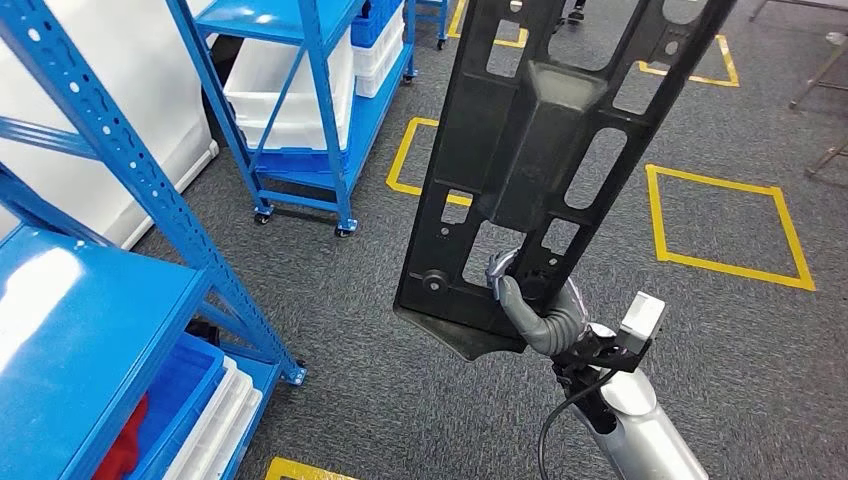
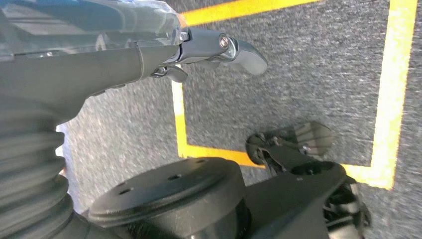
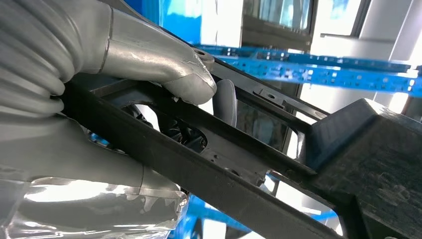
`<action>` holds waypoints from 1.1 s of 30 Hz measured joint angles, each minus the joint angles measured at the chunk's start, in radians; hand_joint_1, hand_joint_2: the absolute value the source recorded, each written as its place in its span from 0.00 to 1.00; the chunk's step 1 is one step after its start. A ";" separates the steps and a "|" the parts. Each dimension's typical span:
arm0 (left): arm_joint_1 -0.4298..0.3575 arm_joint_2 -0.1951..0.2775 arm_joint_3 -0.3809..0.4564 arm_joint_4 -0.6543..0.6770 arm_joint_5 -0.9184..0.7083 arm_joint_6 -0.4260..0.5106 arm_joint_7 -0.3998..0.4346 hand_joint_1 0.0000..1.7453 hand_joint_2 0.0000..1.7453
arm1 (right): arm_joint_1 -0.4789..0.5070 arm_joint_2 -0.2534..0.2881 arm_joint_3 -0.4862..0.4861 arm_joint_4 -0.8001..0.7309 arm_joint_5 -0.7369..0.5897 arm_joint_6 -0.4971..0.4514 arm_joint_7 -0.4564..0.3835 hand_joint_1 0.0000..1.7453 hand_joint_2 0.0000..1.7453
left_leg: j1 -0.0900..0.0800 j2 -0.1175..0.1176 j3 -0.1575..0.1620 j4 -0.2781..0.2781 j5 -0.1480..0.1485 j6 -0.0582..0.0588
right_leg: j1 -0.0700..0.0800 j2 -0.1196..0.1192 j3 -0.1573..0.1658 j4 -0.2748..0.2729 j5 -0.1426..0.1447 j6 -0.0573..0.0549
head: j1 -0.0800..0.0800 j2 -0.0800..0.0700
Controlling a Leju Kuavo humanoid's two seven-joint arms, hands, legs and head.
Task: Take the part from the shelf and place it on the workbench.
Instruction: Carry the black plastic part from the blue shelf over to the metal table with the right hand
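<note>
One long black plastic panel with slotted cut-outs (image 1: 545, 150) dominates the head view, carried clear of the racks by the right hand (image 1: 545, 305). That hand grips it near its lower end, fingers hooked through one of the openings. The panel stands roughly upright, tilted a little, with its long axis running up and away from the hand, the far end pointing out over the grey carpet with yellow taped squares (image 1: 725, 215). Blue steel shelving (image 1: 90, 330) stands to the left, well apart from the panel, and a second blue rack on castors holding white bins (image 1: 300, 100) sits further back. I would judge the pick done and the carry under way; no workbench is in sight, so the next move calls for turning or walking toward one while keeping the tall piece steady, since it is held only at one end.

From the left wrist, the left hand (image 2: 149, 55) hangs over carpet and a yellow tape line (image 2: 388, 89), holding nothing. One silver finger reaches out straight, but I cannot tell how the others lie.

From the right wrist, the thick grey thumb (image 3: 164, 62) presses on the panel's (image 3: 249, 164) rib, fingers clamped beneath, with blue shelf beams (image 3: 323, 67) beyond.
</note>
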 joint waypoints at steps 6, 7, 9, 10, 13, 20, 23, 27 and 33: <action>-0.001 0.000 -0.001 0.000 -0.002 -0.001 0.002 0.00 1.00 | 0.006 0.000 -0.002 -0.001 0.000 0.000 0.000 1.00 1.00 | -0.003 0.038 0.010 0.001 -0.011 -0.009 | 0.003 -0.035 0.064 -0.125 0.077 -0.003 | 0.000 0.000; -0.002 0.000 -0.001 0.000 -0.003 -0.002 0.003 0.00 1.00 | 0.009 0.000 -0.004 -0.003 0.000 0.000 0.000 1.00 1.00 | -0.006 0.064 0.020 0.001 -0.019 -0.020 | 0.007 -0.046 0.100 -0.199 0.110 -0.013 | 0.000 0.000; -0.006 0.001 -0.002 0.000 -0.006 -0.004 0.003 0.00 1.00 | 0.010 -0.001 -0.008 -0.009 -0.003 0.000 -0.001 1.00 1.00 | -0.009 0.063 0.022 0.029 -0.053 -0.043 | 0.012 -0.048 0.145 -0.287 0.132 -0.038 | 0.000 0.000; -0.006 0.001 -0.002 0.000 -0.007 -0.005 0.004 0.00 1.00 | 0.011 -0.002 -0.009 -0.011 -0.005 -0.001 -0.001 1.00 1.00 | -0.007 0.048 0.006 0.073 -0.082 -0.051 | 0.010 -0.026 0.145 -0.289 0.133 -0.049 | 0.000 0.000; -0.009 0.001 -0.002 0.000 -0.006 -0.009 0.007 0.00 1.00 | 0.012 -0.004 -0.009 -0.012 -0.009 -0.001 0.001 1.00 1.00 | -0.004 -0.002 -0.087 0.265 -0.165 -0.058 | 0.010 0.008 0.147 -0.290 0.133 -0.059 | 0.000 0.000; -0.003 0.000 -0.002 0.000 -0.011 -0.018 0.021 0.00 1.00 | 0.013 -0.005 -0.009 -0.018 -0.014 -0.002 0.011 1.00 1.00 | -0.002 -0.092 -0.007 0.030 -0.018 -0.036 | 0.007 0.103 0.137 -0.271 0.129 -0.041 | 0.000 0.000; -0.004 -0.004 -0.004 0.000 -0.012 -0.019 0.021 0.00 1.00 | 0.017 -0.004 -0.009 -0.022 -0.015 -0.002 0.017 1.00 1.00 | -0.002 -0.072 0.002 0.011 -0.014 -0.020 | 0.003 0.121 0.129 -0.274 0.135 -0.020 | 0.000 0.000; -0.003 -0.009 -0.008 0.000 -0.016 -0.017 0.016 0.00 1.00 | 0.012 0.001 -0.011 -0.026 -0.015 -0.001 0.019 1.00 1.00 | 0.001 -0.020 0.011 -0.005 -0.007 -0.002 | 0.005 0.016 0.045 -0.107 0.049 -0.008 | 0.000 0.000; -0.002 -0.004 -0.022 0.000 -0.030 -0.005 -0.003 0.00 1.00 | 0.010 0.004 -0.012 -0.026 -0.017 0.000 0.022 1.00 1.00 | -0.005 0.054 0.027 -0.004 -0.024 -0.013 | -0.001 -0.055 0.096 -0.192 0.118 -0.004 | 0.000 0.000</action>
